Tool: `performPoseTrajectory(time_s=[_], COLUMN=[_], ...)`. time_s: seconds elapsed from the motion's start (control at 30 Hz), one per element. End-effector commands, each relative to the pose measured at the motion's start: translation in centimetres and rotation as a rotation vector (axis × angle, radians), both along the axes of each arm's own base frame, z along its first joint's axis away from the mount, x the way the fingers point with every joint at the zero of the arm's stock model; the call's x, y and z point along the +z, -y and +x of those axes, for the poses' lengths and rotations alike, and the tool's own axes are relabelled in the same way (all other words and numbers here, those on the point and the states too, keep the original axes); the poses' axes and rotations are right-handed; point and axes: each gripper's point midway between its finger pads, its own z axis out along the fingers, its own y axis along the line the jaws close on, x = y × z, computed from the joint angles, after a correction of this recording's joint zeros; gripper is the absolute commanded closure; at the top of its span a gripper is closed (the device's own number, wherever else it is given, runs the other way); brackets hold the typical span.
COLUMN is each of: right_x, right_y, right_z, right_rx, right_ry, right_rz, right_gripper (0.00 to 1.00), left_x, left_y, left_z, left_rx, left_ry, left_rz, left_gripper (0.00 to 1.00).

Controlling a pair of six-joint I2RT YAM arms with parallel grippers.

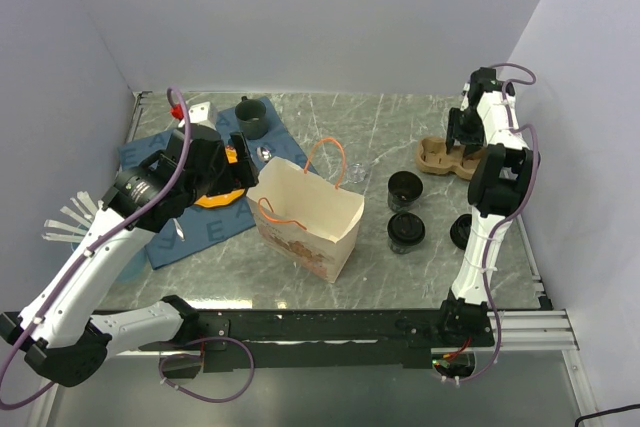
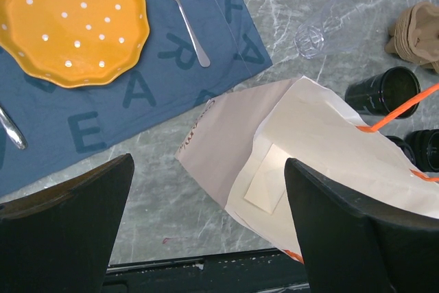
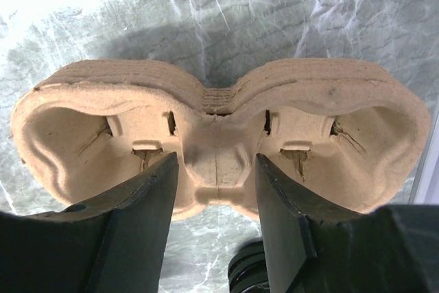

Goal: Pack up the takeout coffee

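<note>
The brown pulp two-cup tray [image 1: 440, 157] lies at the back right, both wells empty. My right gripper [image 1: 462, 142] hangs over its middle. In the right wrist view the open gripper [image 3: 216, 176] has one finger on each side of the centre ridge of the tray [image 3: 216, 135], not closed on it. A dark cup without a lid [image 1: 405, 190] and a lidded cup [image 1: 406, 230] stand on the table left of the right arm. A black round lid or cup top [image 1: 463, 232] sits by the arm. My left gripper [image 1: 243, 157] is open and empty beside the paper bag [image 1: 305, 217].
The white paper bag with orange handles [image 2: 309, 142] stands open at the centre. A blue cloth [image 1: 215, 217] holds an orange dotted plate [image 2: 72, 22], a spoon [image 2: 182, 8] and a dark green mug [image 1: 252, 117]. A small clear glass [image 2: 310, 38] stands behind the bag.
</note>
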Motion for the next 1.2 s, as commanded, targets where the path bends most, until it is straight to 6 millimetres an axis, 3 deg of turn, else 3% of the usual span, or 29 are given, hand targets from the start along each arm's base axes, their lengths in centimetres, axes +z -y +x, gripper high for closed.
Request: performPoseTrajectory(time_s=[0.0,0.43,0.67,0.9,1.17], right_x=[0.4,0.9,3.8,4.6,9.3], right_y=[0.4,0.9,0.9,0.9,0.6], right_z=[0.8,1.1,1.7,1.3,1.4], right_rx=[-0.013,-0.018,-0.044,-0.056,-0.070], right_ry=[0.021,0.037,0.110,0.117,0.229], right_rz=[-0.005,-0.019,-0.028,-0.031,-0.032], right_gripper=[0.43,0.53,0.52,0.53,0.53], left_x=[0.4,0.4,0.2,0.4,1.6], left_y=[0.1,0.1,0.0,0.2,0.3], left_z=[-0.1,0.0,-0.2,-0.4,0.9], left_rx=[0.006,0.013,0.015,0.002,-0.024], left_ry=[0.017,0.017,0.010,0.020,0.061], left_rz=[-0.029,-0.038,-0.040,-0.050,0.008], left_gripper=[0.02,0.02,0.02,0.02,0.02])
